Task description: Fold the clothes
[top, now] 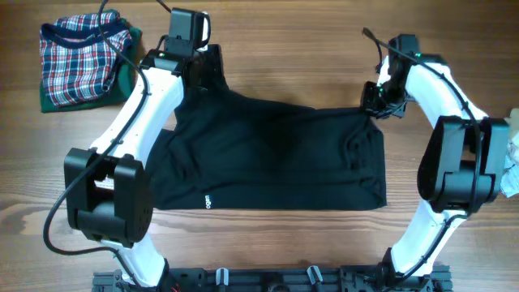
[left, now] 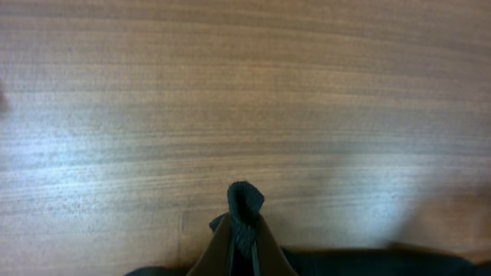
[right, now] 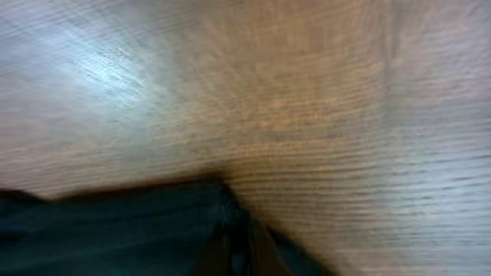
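Tightly pinched in both jaws — the shirt (top: 276, 158).

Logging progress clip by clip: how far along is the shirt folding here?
Done: the black shirt lies spread out on the table; no finished fold shows. In hand: the left gripper and right gripper are each shut on a far corner of it. Left: bringing that edge over, then the remaining folds.

Blurred black shirt (right: 115, 230) on wooden table (right: 322, 92)
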{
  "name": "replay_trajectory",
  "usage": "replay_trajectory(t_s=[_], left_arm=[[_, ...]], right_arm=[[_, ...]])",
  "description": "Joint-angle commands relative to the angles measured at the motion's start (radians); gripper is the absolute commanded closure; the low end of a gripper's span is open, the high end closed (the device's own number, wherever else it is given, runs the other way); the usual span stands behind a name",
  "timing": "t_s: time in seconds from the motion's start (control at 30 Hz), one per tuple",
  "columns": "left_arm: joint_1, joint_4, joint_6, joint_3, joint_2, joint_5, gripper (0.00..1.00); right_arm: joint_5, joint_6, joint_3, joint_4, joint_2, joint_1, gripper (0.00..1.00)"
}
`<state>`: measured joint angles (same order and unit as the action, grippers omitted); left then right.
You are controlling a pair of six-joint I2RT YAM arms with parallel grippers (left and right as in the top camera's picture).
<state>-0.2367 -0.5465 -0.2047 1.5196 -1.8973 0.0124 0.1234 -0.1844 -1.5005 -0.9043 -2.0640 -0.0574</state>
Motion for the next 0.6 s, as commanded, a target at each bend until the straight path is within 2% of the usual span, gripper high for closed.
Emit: replay_trajectory(t_s=[0.0, 0.1, 0.2, 0.33, 0.57], left_arm=[[-0.003, -0.042, -0.014, 0.006, 0.007, -0.006, 0.96], [-0.003, -0.097, -0.014, 0.006, 0.016, -0.006, 0.96], [-0.003, -0.157, -0.09, 0.006, 0.052, -0.06, 0.96], [-0.003, -0.304, -0.163, 0.006, 0.129, -0.079, 0.96], [-0.003, -0.53, -0.253, 0.006, 0.142, -0.081, 0.96]], right_arm=[[0.008, 0.044, -0.132, -0.114, -0.007, -0.003, 0.96], [0.015, 0.055, -0.188, -0.218, 0.017, -0.005, 0.96], [0.035, 0.055, -0.188, -0.301, 0.054, -0.008, 0.96], [0.103, 0.08, -0.188, -0.359, 0.148, -0.017, 0.96], [0.113, 0.119, -0.134, -0.482, 0.242, -0.019, 0.96]])
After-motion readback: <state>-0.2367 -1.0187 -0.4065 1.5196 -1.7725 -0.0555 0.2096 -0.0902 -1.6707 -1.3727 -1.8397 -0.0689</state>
